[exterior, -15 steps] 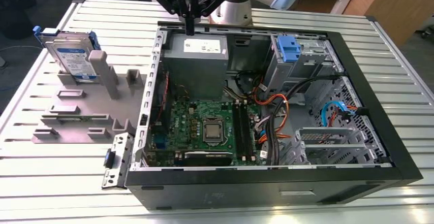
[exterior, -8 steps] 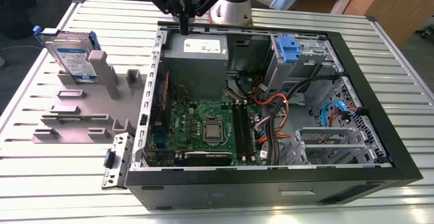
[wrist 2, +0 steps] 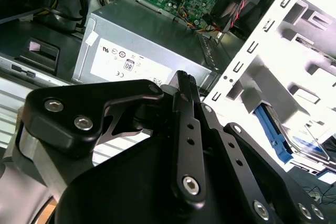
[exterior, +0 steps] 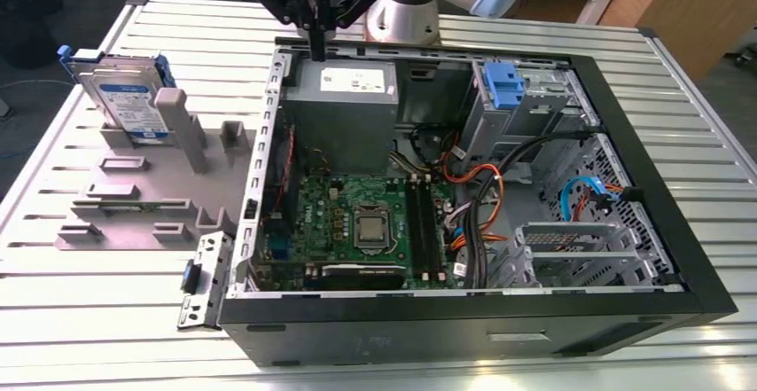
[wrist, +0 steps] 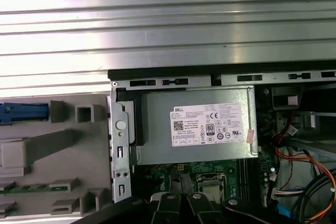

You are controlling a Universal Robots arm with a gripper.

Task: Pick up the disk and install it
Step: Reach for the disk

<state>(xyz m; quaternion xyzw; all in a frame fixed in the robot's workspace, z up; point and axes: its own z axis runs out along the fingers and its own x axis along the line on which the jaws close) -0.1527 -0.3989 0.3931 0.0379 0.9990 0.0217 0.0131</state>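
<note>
Gripper point(exterior: 317, 47): above the far rim of the computer case point(exterior: 473, 313), by the power supply box point(exterior: 343, 107). Jaws appear together and hold nothing.

Disk point(exterior: 124, 98): outside the case, on the exterior view's left. It stands on edge in a grey holder point(exterior: 154, 191), well apart from the gripper and untouched.

Handling, as judged: stiff metal body, fairly heavy for its size, with smooth faces that could slip. It is likely sensitive to knocks. The blue side rails look thin and may flex. The best hold appears to be across the two flat faces, on the upper part clear of the holder.
</note>
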